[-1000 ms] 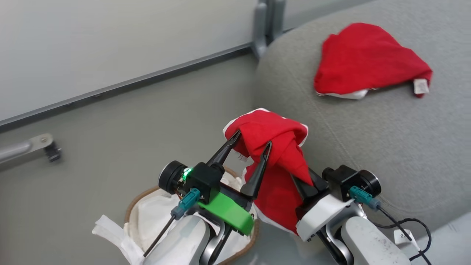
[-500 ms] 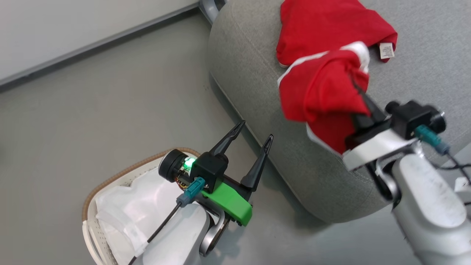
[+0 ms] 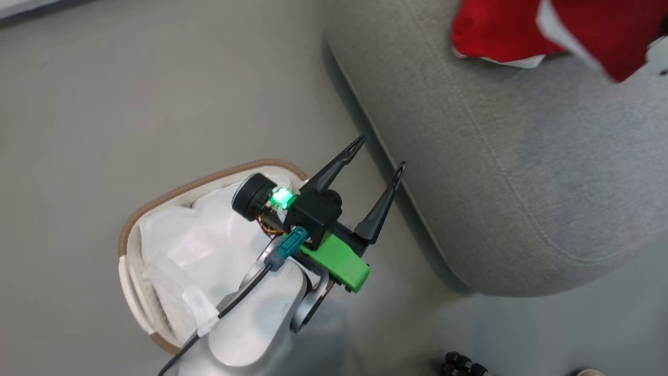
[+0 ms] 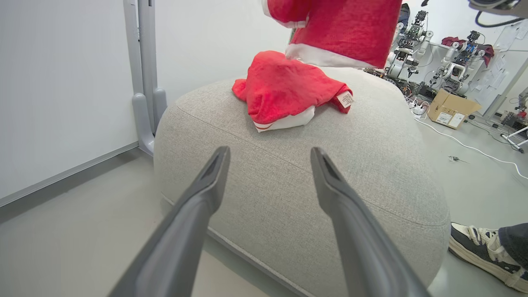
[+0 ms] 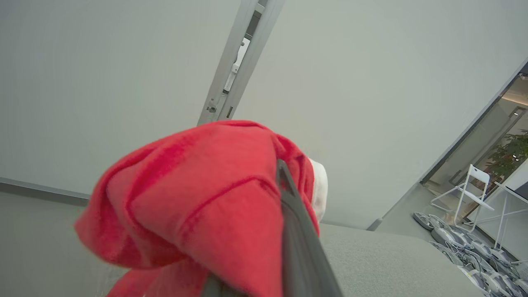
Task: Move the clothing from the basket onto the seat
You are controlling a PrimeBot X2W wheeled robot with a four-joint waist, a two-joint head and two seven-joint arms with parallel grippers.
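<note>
My right gripper (image 5: 281, 165), fingers clamped on a red garment (image 5: 198, 198), has carried it from beside the basket (image 3: 156, 194) to above the seat (image 4: 330, 177), where another garment (image 4: 284, 86) lies. My left gripper (image 3: 381, 153) stands wide and empty. Next step, I judge: release.

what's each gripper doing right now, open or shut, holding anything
Left gripper: open, holding nothing.
Right gripper: shut on a red garment.
</note>
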